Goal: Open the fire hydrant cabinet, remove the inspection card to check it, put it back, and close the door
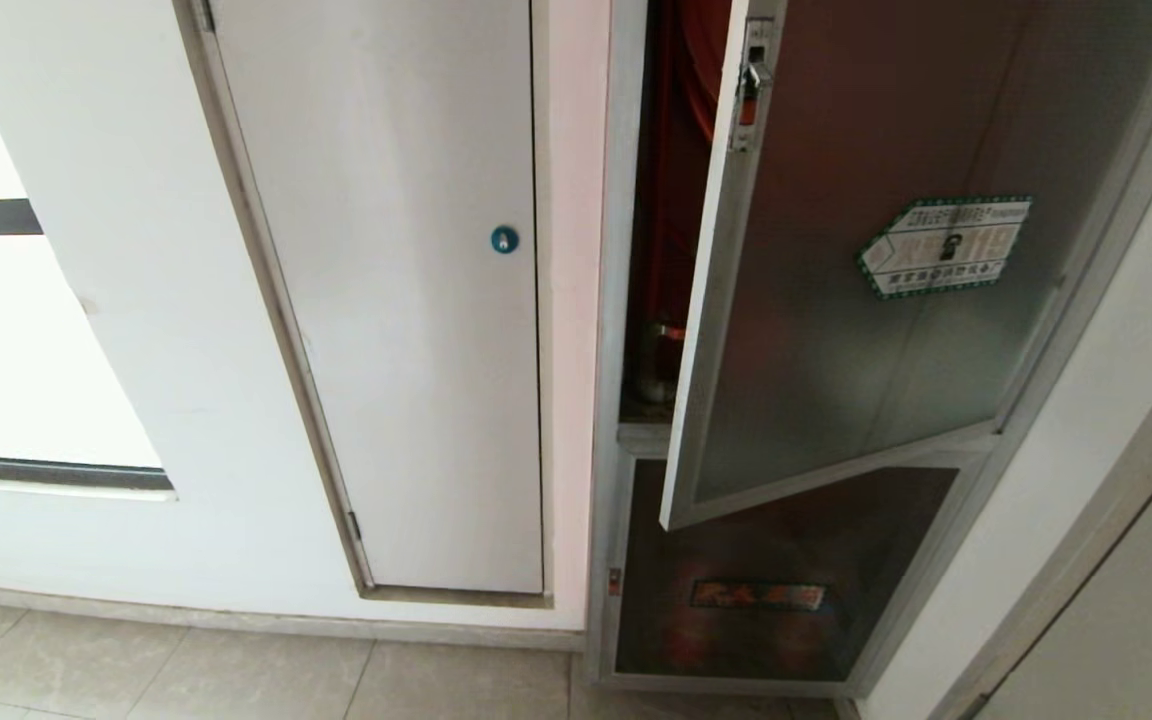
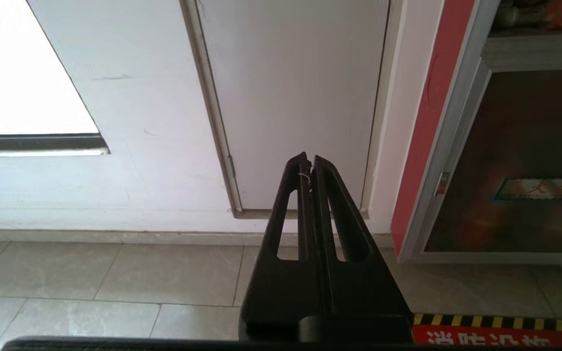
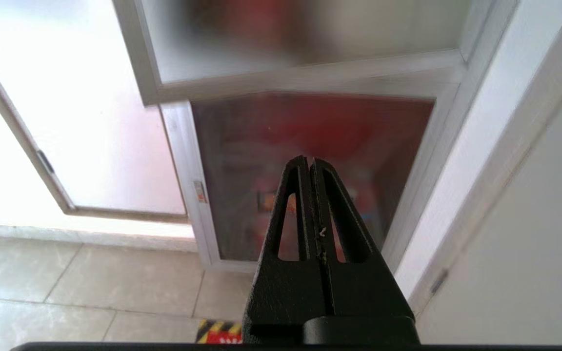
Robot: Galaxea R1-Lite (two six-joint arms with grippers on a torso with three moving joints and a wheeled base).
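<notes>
White wall and pale floor tiles (image 1: pixel 236 670) fill your view, and the fire hydrant cabinet (image 1: pixel 626 300) stands tall in the wall on your right; its long side runs up and down. You see the door (image 1: pixel 836 300) part way open, hinged on its right side, its free edge swung out toward you; its latch (image 1: pixel 751 90) sits high on that edge, and a green-edged sticker (image 1: pixel 941 245) is on the dark glass. Through the gap you see red inside and a dull metal pipe (image 1: pixel 651 365) low down; you cannot see the inspection card. Below is a smaller glass panel (image 1: pixel 766 570); to the left is a plain white panel (image 1: pixel 406 300) with a blue round lock (image 1: pixel 504 239). Your left gripper (image 2: pixel 309 158) hangs low before that panel, jaws pressed together, holding nothing; your right gripper (image 3: pixel 309 160) hangs before the lower glass, jaws together too, holding nothing.
</notes>
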